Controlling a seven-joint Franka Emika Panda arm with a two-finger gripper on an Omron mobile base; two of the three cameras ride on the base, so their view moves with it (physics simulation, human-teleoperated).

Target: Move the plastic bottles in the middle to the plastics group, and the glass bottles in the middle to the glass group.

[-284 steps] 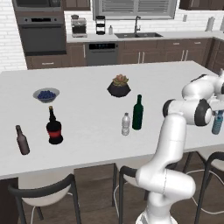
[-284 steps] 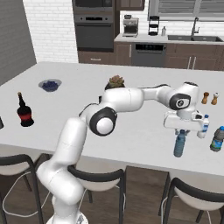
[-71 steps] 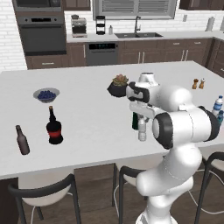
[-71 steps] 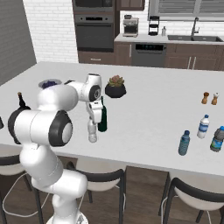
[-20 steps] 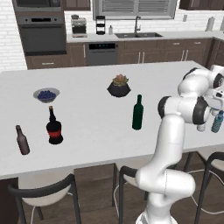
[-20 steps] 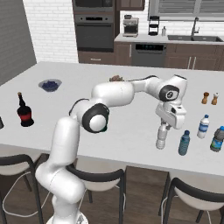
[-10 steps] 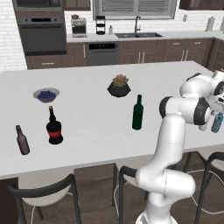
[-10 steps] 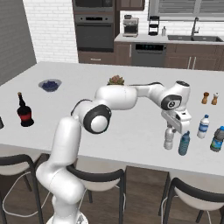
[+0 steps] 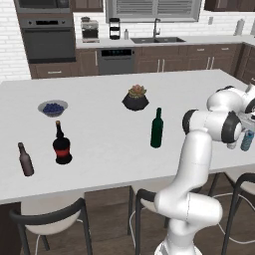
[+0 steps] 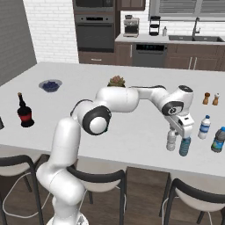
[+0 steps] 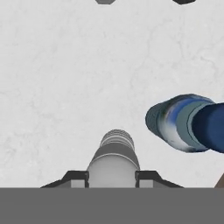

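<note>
the long white stone-look island counter (image 10: 88, 114) carries everything. on it, in the left base view, the tall slim dark green glass bottle (image 9: 157, 128) stands upright near the middle, well apart from the rest, with a dark bowl-shaped pot holding a small plant (image 9: 135, 98) behind it. far to the left stand the round-bellied black bottle with a red label (image 9: 62, 144) and, nearer the counter's front edge, the small slim brown bottle (image 9: 25, 160); a shallow bowl of blue berries (image 9: 52, 107) sits behind them.

at the counter's right end, in the right base view, the white arm reaches out and down, and its two-finger gripper (image 10: 172, 132) is clamped on the small clear greyish plastic bottle (image 10: 171, 140), which stands upright with its base at or just above the countertop; i cannot tell which. the hand view looks down its length, with the dark fingertips (image 11: 75, 177) pressed against both sides. just beside it stands the blue-tinted translucent plastic bottle (image 10: 185, 146); whether they touch i cannot tell. near them, toward the right edge, stand the small whitish plastic bottle with a blue label band (image 10: 204, 127) and another blue-labelled bottle (image 10: 217, 140). two small brown shakers (image 10: 210, 98) stand further back.
</note>
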